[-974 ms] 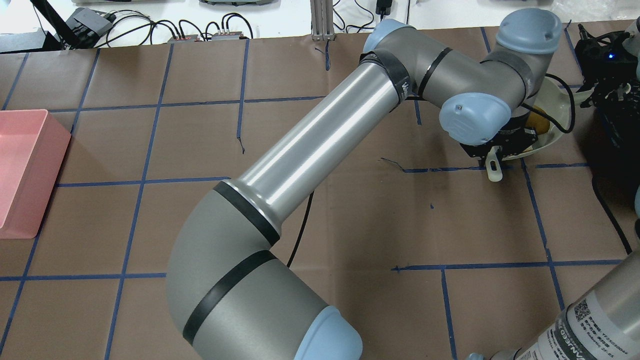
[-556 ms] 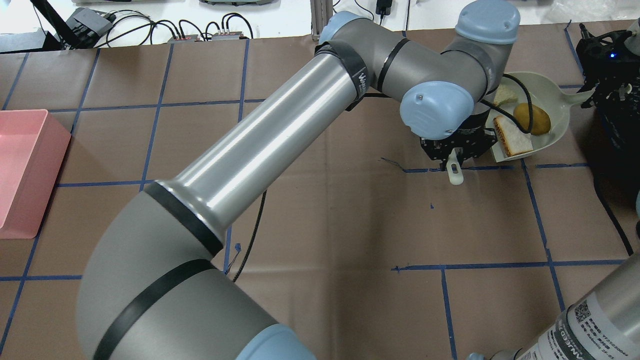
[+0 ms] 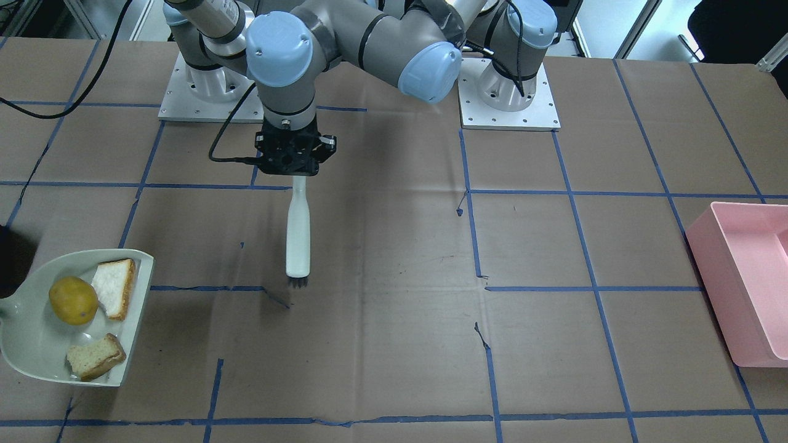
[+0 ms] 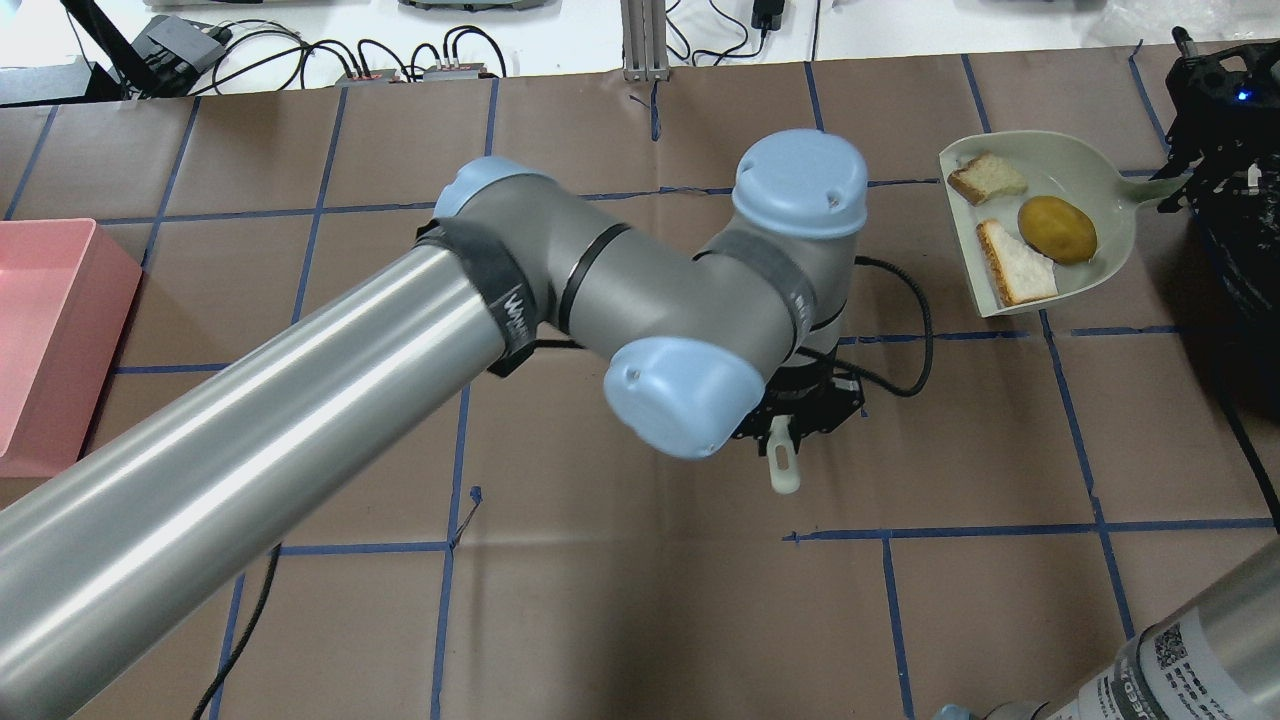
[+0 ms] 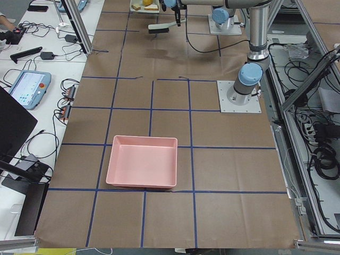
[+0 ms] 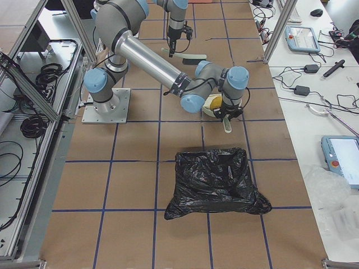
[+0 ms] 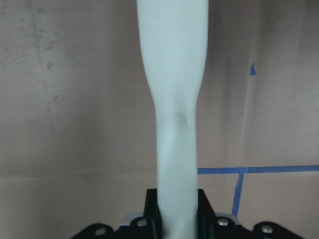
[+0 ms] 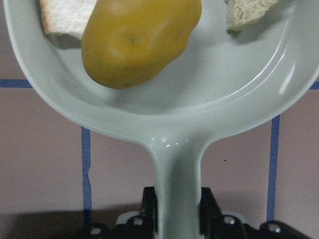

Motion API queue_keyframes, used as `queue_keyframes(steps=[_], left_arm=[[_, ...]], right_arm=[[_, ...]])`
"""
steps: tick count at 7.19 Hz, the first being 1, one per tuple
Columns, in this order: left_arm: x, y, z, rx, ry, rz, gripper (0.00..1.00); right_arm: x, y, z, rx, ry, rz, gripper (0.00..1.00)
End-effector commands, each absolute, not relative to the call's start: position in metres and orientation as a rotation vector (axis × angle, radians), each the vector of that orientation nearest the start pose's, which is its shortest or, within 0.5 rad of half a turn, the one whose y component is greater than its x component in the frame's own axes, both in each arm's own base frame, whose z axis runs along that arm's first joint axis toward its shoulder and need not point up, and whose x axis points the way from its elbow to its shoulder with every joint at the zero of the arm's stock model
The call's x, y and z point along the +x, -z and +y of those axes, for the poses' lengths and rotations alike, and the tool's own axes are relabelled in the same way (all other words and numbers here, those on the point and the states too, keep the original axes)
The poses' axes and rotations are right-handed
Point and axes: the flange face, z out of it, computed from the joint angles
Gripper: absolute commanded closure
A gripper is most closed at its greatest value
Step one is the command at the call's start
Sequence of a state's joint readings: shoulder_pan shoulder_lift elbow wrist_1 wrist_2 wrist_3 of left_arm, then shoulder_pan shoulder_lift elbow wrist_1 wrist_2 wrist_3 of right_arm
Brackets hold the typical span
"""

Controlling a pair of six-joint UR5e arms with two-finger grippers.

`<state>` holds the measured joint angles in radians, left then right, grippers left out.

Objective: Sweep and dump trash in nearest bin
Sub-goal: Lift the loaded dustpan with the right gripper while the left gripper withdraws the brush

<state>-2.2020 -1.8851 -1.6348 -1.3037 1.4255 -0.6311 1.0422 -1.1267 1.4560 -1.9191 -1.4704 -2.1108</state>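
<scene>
Left claw (image 3: 297,175) is clamped on the upper end of the white brush (image 3: 298,234). Right claw (image 8: 177,219) is closed around the handle of the dustpan (image 3: 31,344).

All the trash lies in that pan, at the lower left of the front-facing view: the potato (image 3: 72,299) near the handle side and two bread pieces (image 3: 115,288) (image 3: 95,357) toward the open lip. The potato looks firm, rounded and the heaviest, so it is likely to roll first. The bread should be light, soft and crumbly. None of it needs pinching. The handle is the place to hold, with the pan kept level until it is tipped.

I cannot tell whether the brush's bristles touch the worktop (image 3: 394,344). The black bag (image 6: 216,182) sits just beside the pan and is probably the nearest bin. The pink bin (image 3: 745,295) is well apart at the right edge.
</scene>
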Motion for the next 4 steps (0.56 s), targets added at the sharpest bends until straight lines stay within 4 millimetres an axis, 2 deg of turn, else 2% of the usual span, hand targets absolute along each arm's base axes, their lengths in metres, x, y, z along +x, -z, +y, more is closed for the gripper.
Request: queue_keyframes(steps=[1,2,3,4], left_arm=[[-0.409,-0.3,-0.305,0.004,-0.227,3.176,1.0],[-0.384,-0.284,-0.271,0.001,-0.237,3.169,1.0],[-0.368,-0.282,-0.25,-0.062,-0.234,3.165,1.0],[-0.359,-0.265,-0.237,-0.072,-0.23,3.169,1.0]], right_arm=[[-0.215,-0.334,-0.626,-2.161,0.234,2.196,1.0],[-0.216,-0.351,-0.616,-2.142,0.235,2.202,1.0],[-0.214,-0.376,-0.607,-2.164,0.241,2.223,1.0],[-0.215,-0.395,-0.597,-2.186,0.223,2.246,1.0]])
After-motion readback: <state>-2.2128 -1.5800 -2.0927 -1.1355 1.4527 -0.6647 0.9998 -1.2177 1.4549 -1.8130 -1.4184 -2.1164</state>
